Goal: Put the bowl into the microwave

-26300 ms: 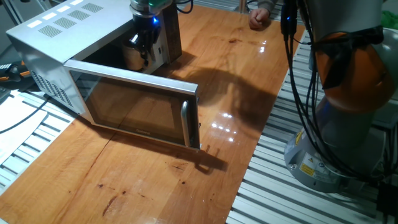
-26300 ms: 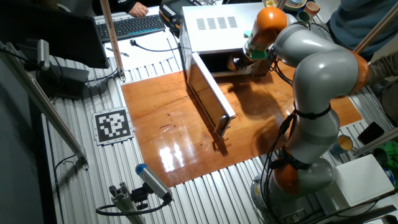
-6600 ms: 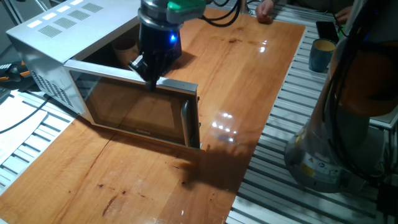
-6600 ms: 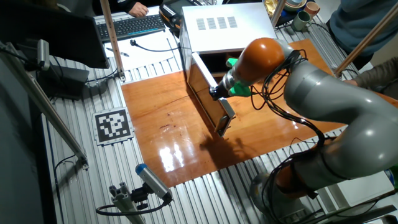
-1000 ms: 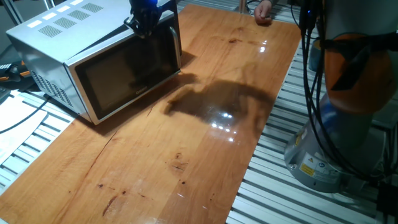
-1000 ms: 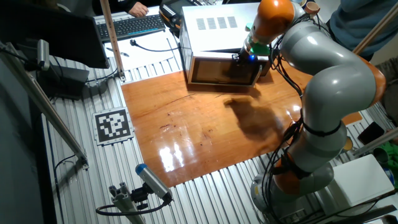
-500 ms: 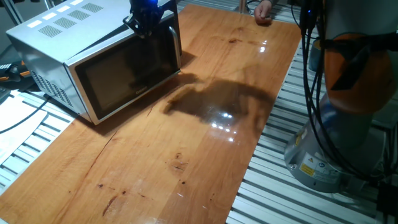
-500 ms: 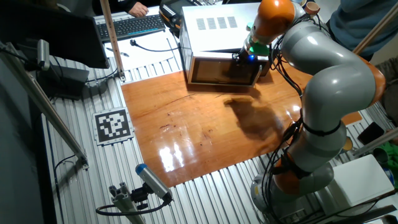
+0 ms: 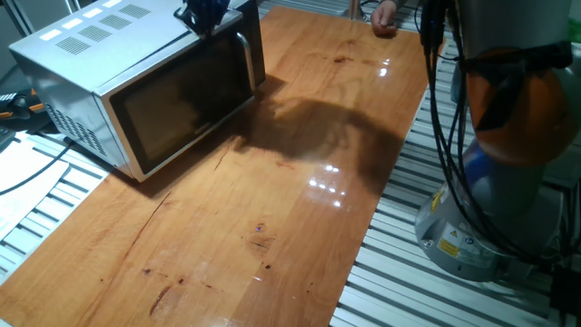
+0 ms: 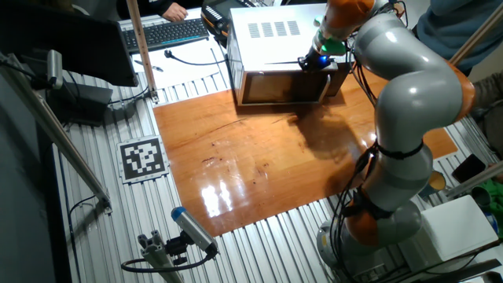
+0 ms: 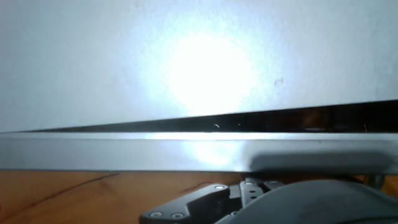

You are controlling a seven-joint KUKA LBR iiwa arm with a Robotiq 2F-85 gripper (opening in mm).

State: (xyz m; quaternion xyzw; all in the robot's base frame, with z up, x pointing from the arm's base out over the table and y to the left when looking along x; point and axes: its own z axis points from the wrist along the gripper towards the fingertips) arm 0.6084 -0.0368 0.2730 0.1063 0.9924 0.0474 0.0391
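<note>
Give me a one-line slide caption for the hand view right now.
Hand camera hard against the microwave: glare-lit white top, dark seam, silver door edge, wooden table below.

Both fixed views look down at the worktop (image 9: 300, 209) from the same side, sharing the microwave (image 10: 279, 55); the hand view sits close against its top.

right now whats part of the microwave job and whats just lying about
Job:
microwave, door slightly ajar
gripper, at the microwave's top front edge
bowl: not visible

Lying about:
keyboard
tag marker
mug
</note>
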